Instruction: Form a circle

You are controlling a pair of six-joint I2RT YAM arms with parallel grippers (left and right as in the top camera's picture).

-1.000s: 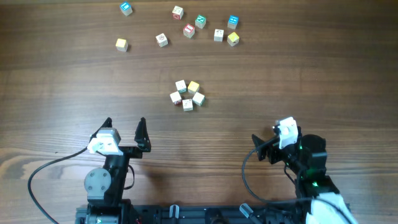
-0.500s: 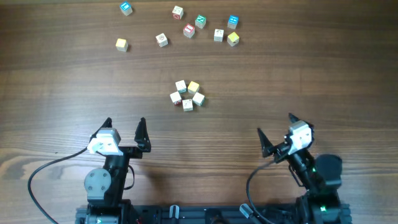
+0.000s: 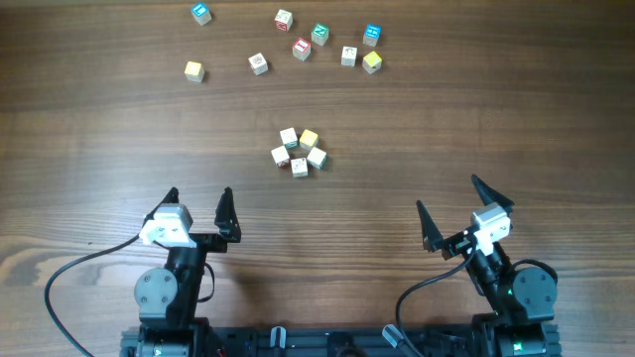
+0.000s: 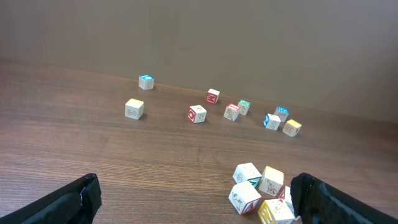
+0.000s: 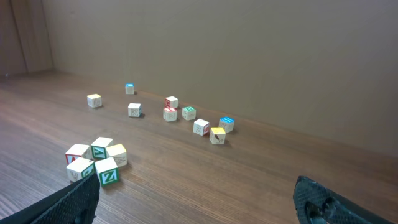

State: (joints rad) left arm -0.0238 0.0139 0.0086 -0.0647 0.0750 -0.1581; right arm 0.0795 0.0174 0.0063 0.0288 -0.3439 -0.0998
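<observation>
**A:** Where is the circle?

**B:** The circle (image 3: 299,152) sits mid-tabletop (image 3: 496,109), ahead of both arms and roughly between them. It is five small cubes packed side against side, with a pale yellow cube (image 3: 309,138) on its far right. The loose cubes (image 3: 301,47) lie scattered near the far edge, well apart from it.

**A:** And the hands?

**B:** The left hand (image 3: 198,195) and the right hand (image 3: 447,194) are both spread wide and hold nothing. They are near their bases, clear of the ring.

**A:** How would those cubes handle?

**B:** I'd judge them light, stiff little wooden blocks with hard faces and square edges, nothing fragile. Being so light is the catch — a nudge to one would likely shove its neighbours and spoil the shape. I'd take a cube from above by two opposite flat faces, coming in from the outside of the ring. Where two cubes touch there looks to be no room for a finger.

**A:** What about the surface?

**B:** It is a dark, wood-grained board, flat and smooth-looking, so a cube would probably slide rather than catch.

**A:** And the room?

**B:** The wrist views show a plain brown wall (image 4: 249,37) rising behind the far edge. Otherwise there is just a cable (image 3: 79,260) looping beside each base — little else to bump into.
</observation>
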